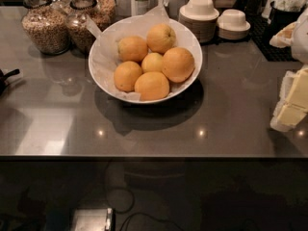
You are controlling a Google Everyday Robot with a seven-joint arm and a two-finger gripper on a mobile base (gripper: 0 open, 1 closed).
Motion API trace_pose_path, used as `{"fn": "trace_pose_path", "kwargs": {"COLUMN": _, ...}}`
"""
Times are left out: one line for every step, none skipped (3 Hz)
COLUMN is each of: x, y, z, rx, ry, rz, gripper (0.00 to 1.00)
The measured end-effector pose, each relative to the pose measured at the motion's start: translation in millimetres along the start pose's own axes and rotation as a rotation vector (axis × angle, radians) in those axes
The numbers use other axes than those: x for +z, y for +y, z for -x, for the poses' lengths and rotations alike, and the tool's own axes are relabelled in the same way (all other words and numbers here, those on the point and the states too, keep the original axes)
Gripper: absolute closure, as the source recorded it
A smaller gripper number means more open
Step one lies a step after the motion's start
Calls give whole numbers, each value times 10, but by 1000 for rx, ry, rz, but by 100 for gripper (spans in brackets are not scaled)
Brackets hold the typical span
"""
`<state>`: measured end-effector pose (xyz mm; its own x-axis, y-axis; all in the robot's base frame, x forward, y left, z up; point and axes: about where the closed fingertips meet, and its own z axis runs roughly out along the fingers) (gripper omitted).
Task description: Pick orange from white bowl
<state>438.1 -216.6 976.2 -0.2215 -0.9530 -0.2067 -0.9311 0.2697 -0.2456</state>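
The orange [178,64] lies at the right side of the white bowl [188,36], touching paler neighbours (six fruits in all). The bowl stands on the table [231,100]. The gripper [292,102] is well right of the bowl; it stands fully open.

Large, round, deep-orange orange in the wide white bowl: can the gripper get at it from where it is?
Probably yes. The gripper is at the view's right edge; only grey counter separates it from the wide white bowl, where the large deep-orange orange lies uncovered on the right side.
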Motion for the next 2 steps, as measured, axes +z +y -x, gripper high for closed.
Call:
{"fn": "trace_pose_path", "kwargs": {"x": 0, "y": 0, "z": 1, "rx": 0, "ry": 0, "rz": 0, "gripper": 0}}
{"fn": "trace_pose_path", "kwargs": {"x": -25, "y": -59, "z": 99, "rx": -22, "ry": -57, "rz": -10, "gripper": 0}}
